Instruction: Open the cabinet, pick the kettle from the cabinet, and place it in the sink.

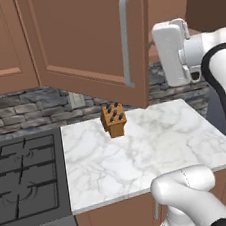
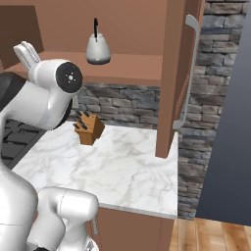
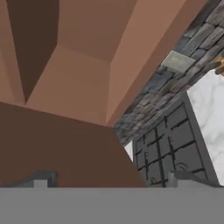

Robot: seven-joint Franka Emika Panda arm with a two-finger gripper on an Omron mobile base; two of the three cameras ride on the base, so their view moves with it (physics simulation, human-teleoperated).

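Hand [image 3: 107, 181] stood spread and empty, up near the cabinet [image 1: 83, 43], whose door hung open. From the right, the kettle [image 2: 98, 49] sat on its shelf; below, a knife block [image 1: 114, 119] on the counter [image 1: 154, 145].

The white arm [image 1: 188, 54] is raised high, elbow bent, its fingers [image 3: 40, 183] spread wide, holding nothing.

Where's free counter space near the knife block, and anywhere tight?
Free: marble counter between the knife block and its front edge, and rightward to its end. Tight: behind the block, under the swung-open cabinet door. Shelf beside the kettle is bare.
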